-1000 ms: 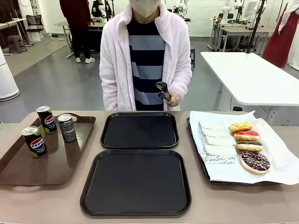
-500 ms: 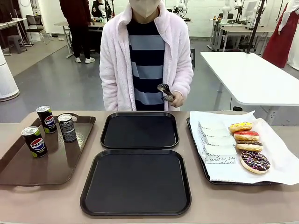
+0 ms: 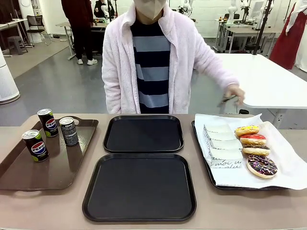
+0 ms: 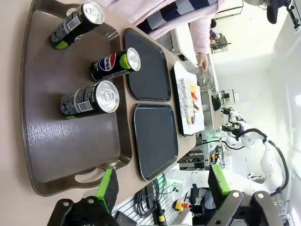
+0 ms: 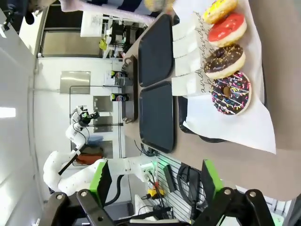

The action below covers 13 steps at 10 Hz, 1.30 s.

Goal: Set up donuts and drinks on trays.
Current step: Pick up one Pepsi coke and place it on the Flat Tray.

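The left gripper (image 4: 163, 182) hangs off the left end of the table, its green-padded fingers spread wide and grasping nothing; on the brown tray (image 3: 29, 177) at the left stand three cans, a Pepsi can (image 3: 35, 145) nearest, a second Pepsi can (image 3: 47, 122) at the far edge, and a dark grey can (image 3: 69, 131) just right of it; in the middle lie two black trays, the far tray (image 3: 144, 133) and the near tray (image 3: 139, 187), both bare; at the right, four donuts (image 3: 253, 139) sit in a row on the paper-lined tray (image 3: 240, 187), beside white paper holders (image 3: 221, 143); the person's hand (image 3: 235, 93) hovers beyond them, clutching something thin and blurred; the right gripper (image 5: 155, 180) is likewise spread and unladen.
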{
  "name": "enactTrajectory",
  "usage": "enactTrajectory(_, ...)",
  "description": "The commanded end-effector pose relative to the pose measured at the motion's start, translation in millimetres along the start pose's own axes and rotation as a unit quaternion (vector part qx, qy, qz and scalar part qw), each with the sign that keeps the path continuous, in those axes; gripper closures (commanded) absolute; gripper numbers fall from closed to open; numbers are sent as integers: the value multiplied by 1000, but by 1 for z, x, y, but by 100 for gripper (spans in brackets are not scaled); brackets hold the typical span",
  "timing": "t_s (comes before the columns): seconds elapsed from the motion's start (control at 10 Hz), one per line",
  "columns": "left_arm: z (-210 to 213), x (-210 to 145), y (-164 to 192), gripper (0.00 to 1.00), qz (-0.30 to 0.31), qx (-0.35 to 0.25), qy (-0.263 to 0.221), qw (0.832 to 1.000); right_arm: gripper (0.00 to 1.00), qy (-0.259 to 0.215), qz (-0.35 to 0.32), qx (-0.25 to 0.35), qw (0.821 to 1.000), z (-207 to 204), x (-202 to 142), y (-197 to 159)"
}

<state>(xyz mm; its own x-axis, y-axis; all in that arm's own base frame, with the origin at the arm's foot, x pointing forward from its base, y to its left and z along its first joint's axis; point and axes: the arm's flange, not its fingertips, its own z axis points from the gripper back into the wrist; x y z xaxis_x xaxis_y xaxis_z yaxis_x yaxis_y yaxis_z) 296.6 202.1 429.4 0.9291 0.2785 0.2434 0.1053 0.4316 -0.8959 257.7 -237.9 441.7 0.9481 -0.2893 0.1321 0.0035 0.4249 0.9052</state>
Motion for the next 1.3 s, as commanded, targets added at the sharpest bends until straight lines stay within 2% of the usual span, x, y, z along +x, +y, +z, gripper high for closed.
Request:
enactTrajectory(0.0,0,0,0,0,0,-10,-3,1000,0,-4,6,11,1000,2,-1,1)
enactTrajectory(0.7,0,0,0,0,0,-1,0,1000,0,-4,6,11,1000,2,-1,1)
enactTrajectory(0.9,1,11,-45,0,-37,113,68,991,0,-4,6,11,1000,2,-1,1)
enactTrajectory(1.0,-6,25,-71,0,-47,160,90,982,0,-4,6,11,1000,2,-1,1)
enactTrajectory(1.2,-27,28,-108,0,-57,255,122,957,0,-4,6,11,1000,2,-1,1)
